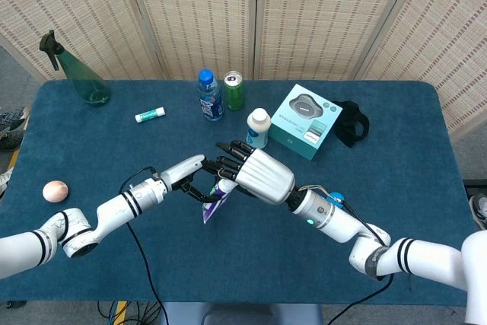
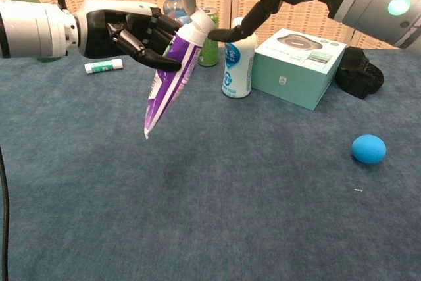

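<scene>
Both arms: glossy white shells, black bands at the joints. Left hand [image 2: 131,34]: white back plate, black jointed fingers. Right hand [image 1: 255,173]: silver-grey ribbed back shell, black fingers. Green indicator light on right forearm. Thin black cable loops off left wrist; another runs along right forearm.
</scene>
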You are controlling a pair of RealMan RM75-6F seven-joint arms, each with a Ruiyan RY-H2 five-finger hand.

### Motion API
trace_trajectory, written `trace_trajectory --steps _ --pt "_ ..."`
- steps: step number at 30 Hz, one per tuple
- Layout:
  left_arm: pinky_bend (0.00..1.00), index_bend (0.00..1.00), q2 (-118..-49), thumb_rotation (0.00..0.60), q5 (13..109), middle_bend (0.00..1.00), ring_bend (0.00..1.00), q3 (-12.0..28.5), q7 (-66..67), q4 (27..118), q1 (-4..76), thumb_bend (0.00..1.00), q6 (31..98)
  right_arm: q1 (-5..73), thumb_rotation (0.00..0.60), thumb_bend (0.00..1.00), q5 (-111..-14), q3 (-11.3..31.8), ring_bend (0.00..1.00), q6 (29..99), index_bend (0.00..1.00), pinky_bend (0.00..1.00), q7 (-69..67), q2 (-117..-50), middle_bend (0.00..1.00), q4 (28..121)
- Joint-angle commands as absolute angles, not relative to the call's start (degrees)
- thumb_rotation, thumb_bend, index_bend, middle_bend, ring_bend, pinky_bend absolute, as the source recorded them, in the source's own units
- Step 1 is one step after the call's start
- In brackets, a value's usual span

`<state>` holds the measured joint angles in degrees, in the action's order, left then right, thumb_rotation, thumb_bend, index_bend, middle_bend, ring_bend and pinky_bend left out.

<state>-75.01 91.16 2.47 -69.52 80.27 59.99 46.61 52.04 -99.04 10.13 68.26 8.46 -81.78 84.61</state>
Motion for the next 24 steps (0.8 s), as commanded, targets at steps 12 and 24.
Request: trace_trajectory --steps 12,24 --pt "0.23 0.56 -74.5 0.6 90.0 0.65 0.42 3.0 -72.3 79.2 59.3 0.38 47.1 51.4 0.6 0.2 -97.8 10.6 0.15 68.6 0.59 0.27 9.3 -81.1 0.38 86.0" --pt "0.23 0.56 -74.4 0.6 90.5 0.65 0.43 2.9 -74.5 77.9 59.0 0.39 47.6 51.0 0.6 0.2 -96.6 10.5 0.15 67.2 0.59 0.27 10.3 -79.5 0.38 87.6"
